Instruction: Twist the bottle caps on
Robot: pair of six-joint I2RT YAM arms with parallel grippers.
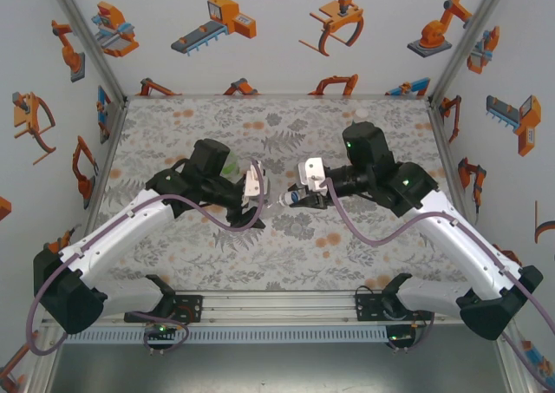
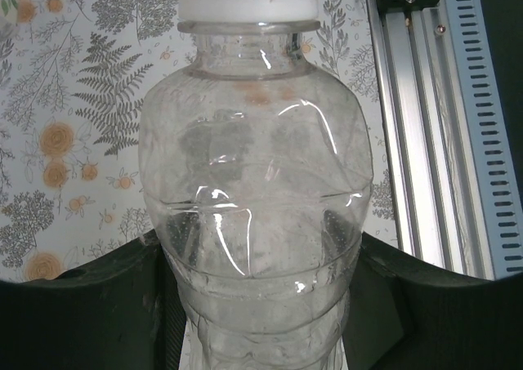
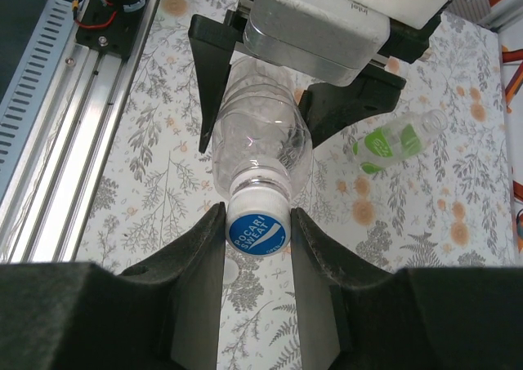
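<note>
A clear bottle [image 2: 253,190] hangs tilted above the table between the two arms [image 1: 282,201]. My left gripper [image 2: 257,264] is shut on its body, one dark finger on each side. My right gripper [image 3: 257,220] is shut on the blue-topped bottle cap [image 3: 257,233], which sits on the bottle's neck; its white skirt shows in the left wrist view [image 2: 248,11]. In the top view the left gripper [image 1: 257,189] and right gripper [image 1: 301,195] face each other. A clear bottle with a green band [image 3: 392,141] lies on its side on the table, with no cap on its mouth.
The floral table cover [image 1: 286,115] runs back to the enclosure walls. An aluminium rail [image 3: 49,125] lines the near edge, well away from both grippers. Something green [image 1: 230,162] lies behind the left arm's wrist.
</note>
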